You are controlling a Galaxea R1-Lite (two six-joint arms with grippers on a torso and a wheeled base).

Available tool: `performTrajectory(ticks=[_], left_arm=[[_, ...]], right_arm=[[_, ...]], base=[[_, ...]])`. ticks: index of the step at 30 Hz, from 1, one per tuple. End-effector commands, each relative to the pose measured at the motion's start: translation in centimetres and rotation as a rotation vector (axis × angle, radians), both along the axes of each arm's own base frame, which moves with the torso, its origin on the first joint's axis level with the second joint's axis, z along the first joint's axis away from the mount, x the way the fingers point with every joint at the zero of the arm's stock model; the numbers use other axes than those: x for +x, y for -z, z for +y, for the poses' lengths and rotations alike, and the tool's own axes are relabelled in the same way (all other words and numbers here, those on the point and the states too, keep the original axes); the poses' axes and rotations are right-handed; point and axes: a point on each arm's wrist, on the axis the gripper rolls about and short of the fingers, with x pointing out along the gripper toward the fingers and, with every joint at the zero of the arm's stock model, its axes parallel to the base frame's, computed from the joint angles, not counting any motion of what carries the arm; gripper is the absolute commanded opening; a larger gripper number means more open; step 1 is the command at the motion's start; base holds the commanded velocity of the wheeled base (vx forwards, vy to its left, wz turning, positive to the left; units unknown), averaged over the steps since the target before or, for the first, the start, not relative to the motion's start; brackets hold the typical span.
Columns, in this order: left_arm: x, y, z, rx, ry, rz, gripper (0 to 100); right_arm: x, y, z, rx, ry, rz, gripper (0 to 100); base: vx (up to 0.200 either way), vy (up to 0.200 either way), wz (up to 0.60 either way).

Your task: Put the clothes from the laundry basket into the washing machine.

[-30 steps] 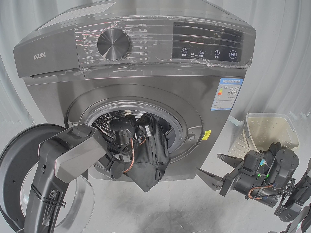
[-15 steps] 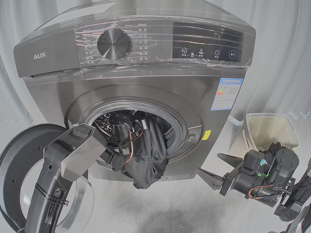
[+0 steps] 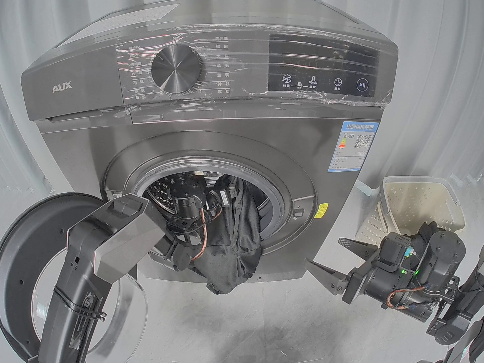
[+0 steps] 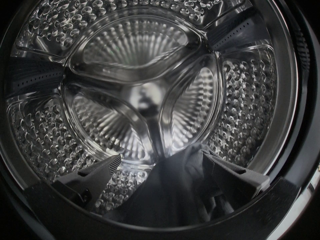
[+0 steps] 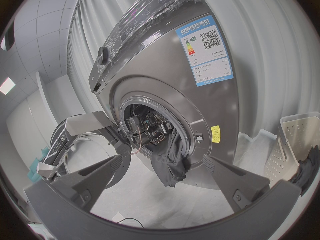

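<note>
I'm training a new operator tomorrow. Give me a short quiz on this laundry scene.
1. True or false: the garment lies wholly inside the drum.
2. Whose jaws stand open? A) left gripper only B) right gripper only C) both
3. What lies in the basket?
Key: 1. False, it hangs partly outside. 2. C. 3. dark clothes.

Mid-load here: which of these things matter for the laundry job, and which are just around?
Job: washing machine, dark garment draped over its opening, laundry basket, dark clothes in it, left claw, right claw.
Just around: curtain, floor cable.
</note>
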Motion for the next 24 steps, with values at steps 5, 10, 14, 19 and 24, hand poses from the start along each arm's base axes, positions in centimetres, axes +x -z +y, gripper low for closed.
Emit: performTrajectory(ticks=[5,10,14,19,24], left_arm=[[-3.6,0.1,0.2,0.075,0.091,0.145,100],[-4.2,0.7,-0.2,0.088,0.112,0.168,100],[-4.9,1.4,-0.6,0.102,0.135,0.195,100],[-6.8,2.6,-0.7,0.157,0.185,0.300,100],[-7.6,3.3,-0.7,0.195,0.226,0.365,100]], right_arm=[[0.0,-0.1,0.0,0.003,0.001,-0.004,100],[0.0,-0.1,0.0,0.003,0.000,-0.006,100],[0.0,0.0,0.0,0.002,0.000,-0.003,100],[0.0,0.0,0.1,0.002,-0.003,-0.003,100],[-0.1,0.0,0.1,0.002,-0.006,-0.003,100]], base=[[0.000,0.000,0.00],[0.000,0.000,0.00],[0.000,0.000,0.00],[0.000,0.000,0.00],[0.000,0.000,0.00]])
